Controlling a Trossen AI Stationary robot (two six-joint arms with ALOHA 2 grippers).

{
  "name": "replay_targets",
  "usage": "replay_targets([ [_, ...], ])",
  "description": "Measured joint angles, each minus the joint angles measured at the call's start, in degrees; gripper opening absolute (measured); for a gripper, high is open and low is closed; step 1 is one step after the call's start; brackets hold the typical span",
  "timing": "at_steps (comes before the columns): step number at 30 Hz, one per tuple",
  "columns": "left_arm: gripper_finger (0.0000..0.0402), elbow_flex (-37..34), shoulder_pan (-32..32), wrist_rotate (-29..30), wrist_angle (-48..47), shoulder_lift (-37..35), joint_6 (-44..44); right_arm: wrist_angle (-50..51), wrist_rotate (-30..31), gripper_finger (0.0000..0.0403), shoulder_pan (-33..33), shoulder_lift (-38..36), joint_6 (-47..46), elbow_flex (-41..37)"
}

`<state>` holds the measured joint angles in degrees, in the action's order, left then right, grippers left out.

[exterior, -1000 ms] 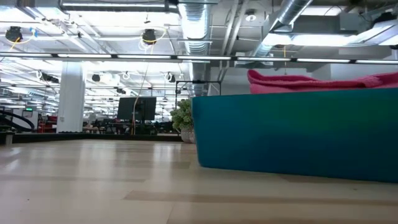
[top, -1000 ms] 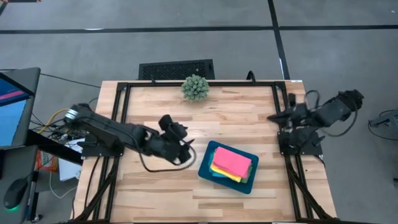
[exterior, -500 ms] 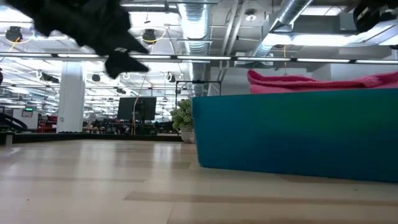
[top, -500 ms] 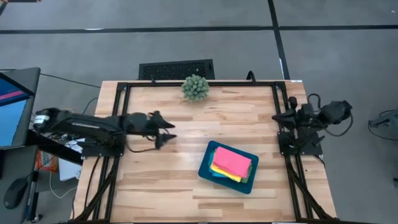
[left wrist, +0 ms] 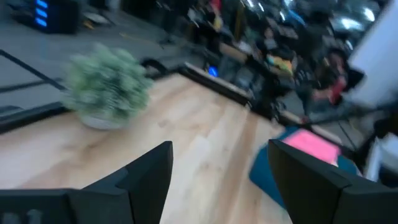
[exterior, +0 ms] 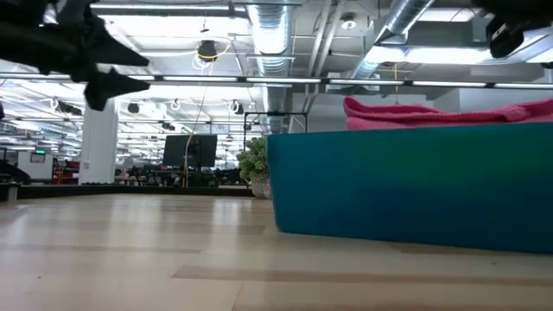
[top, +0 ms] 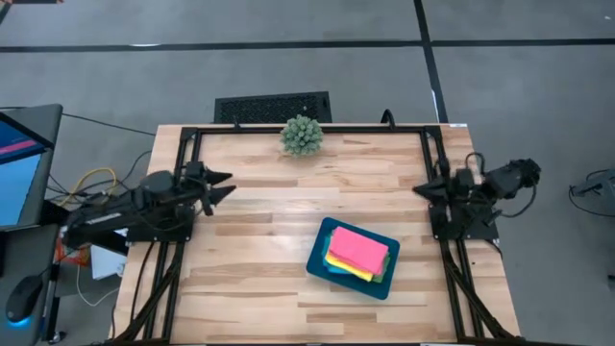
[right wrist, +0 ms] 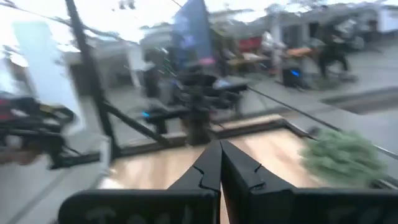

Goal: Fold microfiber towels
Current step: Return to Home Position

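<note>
**Towels [top: 357, 254] stacked in tray [top: 316, 250], arms at table edges**

Pink towel [top: 361, 248] lies folded on top of the stack, inside the tray at about 5 o'clock from the table's [top: 269, 173] middle. A yellow towel [top: 347, 268] edge shows beneath it (the lower layers are too hidden to name). Left gripper [top: 224, 185] hovers at 9 o'clock, fingers spread wide, holding nothing. Right gripper [top: 421, 190] sits at 3 o'clock by the table edge, fingers pressed together, empty. Plant [top: 302, 135] stands at 12 o'clock.
</note>
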<state>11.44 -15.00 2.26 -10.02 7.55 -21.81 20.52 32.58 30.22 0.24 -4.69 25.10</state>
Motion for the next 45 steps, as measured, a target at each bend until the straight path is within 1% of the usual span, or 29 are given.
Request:
replay_targets([
  [2,0.0253,-0.63,0.23,2.73,-4.43,-6.69,-1.20,-5.00,-3.33,0.0028,0.02,-0.08,0.03,-3.92],
  [3,0.0253,-0.84,0.43,3.98,-5.67,-7.67,-1.31,-6.76,-4.85,0.0028,0.04,-0.03,0.18,-6.30],
  [4,0.0253,-1.04,0.46,4.23,-5.32,-7.41,-1.26,-8.71,-6.26,0.0028,0.05,0.01,0.17,-8.51],
  [6,0.0253,-1.66,0.49,5.54,-6.61,-6.71,-1.62,-13.57,-7.21,0.0028,0.03,0.03,-0.07,-11.90],
  [8,0.0253,-2.82,0.51,5.38,-1.42,-4.64,-1.68,-16.10,-7.15,0.0028,0.00,-0.05,-0.95,-15.02],
  [10,0.0253,-4.33,0.72,4.12,-2.31,-4.45,-1.66,-17.09,-7.17,0.0028,0.04,0.01,-1.72,-17.82],
  [11,0.0253,-4.67,0.87,3.90,-2.17,-4.52,-1.33,-19.45,-7.18,0.0028,0.12,0.04,-1.78,-19.01],
  [15,0.0253,-7.16,1.51,3.89,1.11,-4.90,-1.86,-25.68,-7.03,0.0028,-0.07,0.02,0.69,-24.72],
  [17,0.0253,-7.17,1.79,2.79,1.27,-4.56,-1.25,-26.38,-6.91,0.0028,0.00,0.19,1.52,-24.72],
  [19,0.0253,-7.17,2.09,2.29,1.20,-4.77,0.05,-24.61,-6.92,0.0028,0.00,0.66,2.59,-24.72],
  [21,0.0254,-7.17,2.30,2.78,1.11,-5.02,1.90,-25.01,-6.89,0.0028,0.00,0.49,3.28,-24.72],
  [23,0.0254,-7.17,2.29,3.56,0.98,-4.95,1.65,-24.62,-6.94,0.0028,0.00,0.59,-0.51,-24.72],
  [25,0.0254,-7.17,2.29,3.54,0.94,-4.96,-0.51,-24.65,-7.00,0.0028,0.00,0.60,-4.79,-24.72],
  [28,0.0254,-7.17,2.29,3.57,0.85,-4.94,-3.29,-24.64,-6.98,0.0028,0.00,0.49,-7.73,-24.72],
  [45,0.0254,-7.17,2.29,3.76,0.59,-4.96,-4.34,-24.58,-7.02,0.0028,0.00,0.49,-7.34,-24.74],
])
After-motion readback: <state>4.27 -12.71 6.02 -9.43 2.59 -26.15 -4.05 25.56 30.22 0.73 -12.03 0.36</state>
